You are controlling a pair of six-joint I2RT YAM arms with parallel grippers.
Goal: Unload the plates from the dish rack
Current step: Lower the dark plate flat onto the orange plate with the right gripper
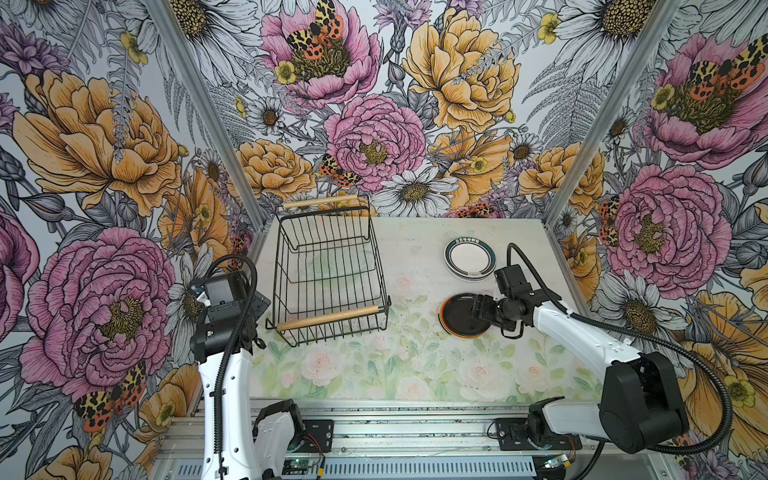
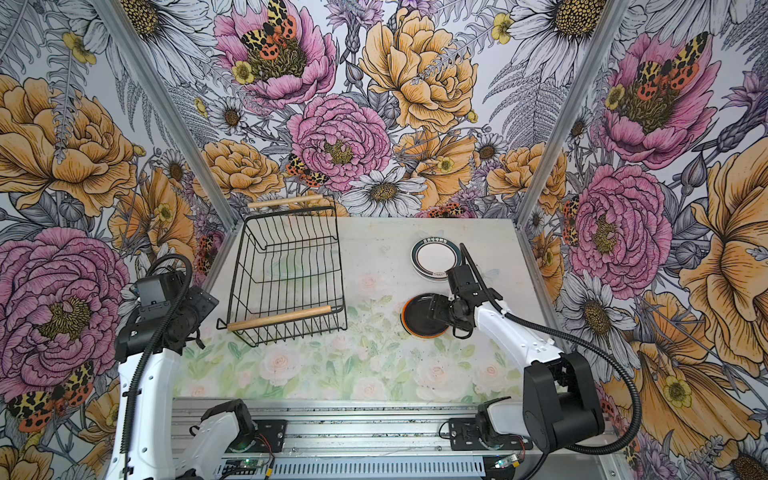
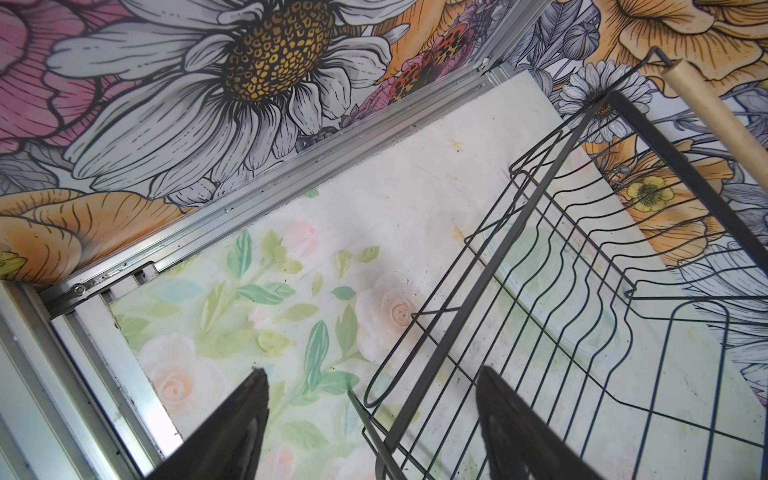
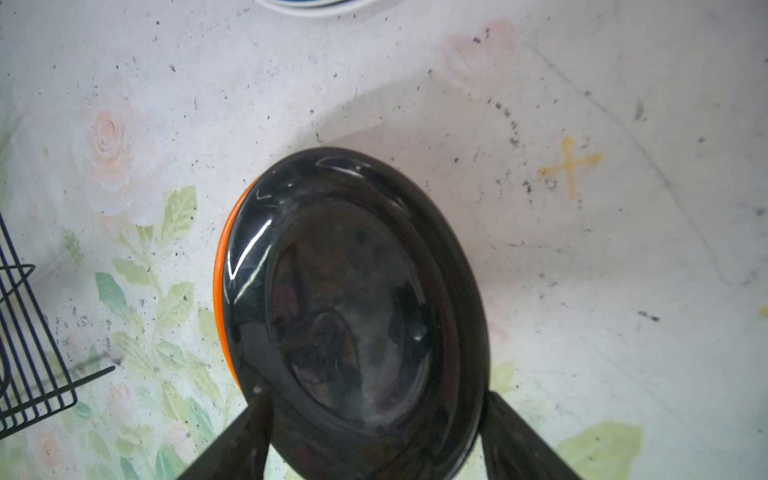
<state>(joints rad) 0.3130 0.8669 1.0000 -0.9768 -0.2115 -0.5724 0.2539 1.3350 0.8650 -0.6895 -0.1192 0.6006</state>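
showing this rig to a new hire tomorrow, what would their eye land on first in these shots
The loud floral wallpaper of pink and orange blooms on three walls hits first. On the table, the black wire dish rack with wooden rod handles stands back left, and at right the right gripper hangs open at the edge of a glossy black plate stacked on an orange plate.

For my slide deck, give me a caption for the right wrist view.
Open right gripper at the edge of a black plate stacked on an orange plate.
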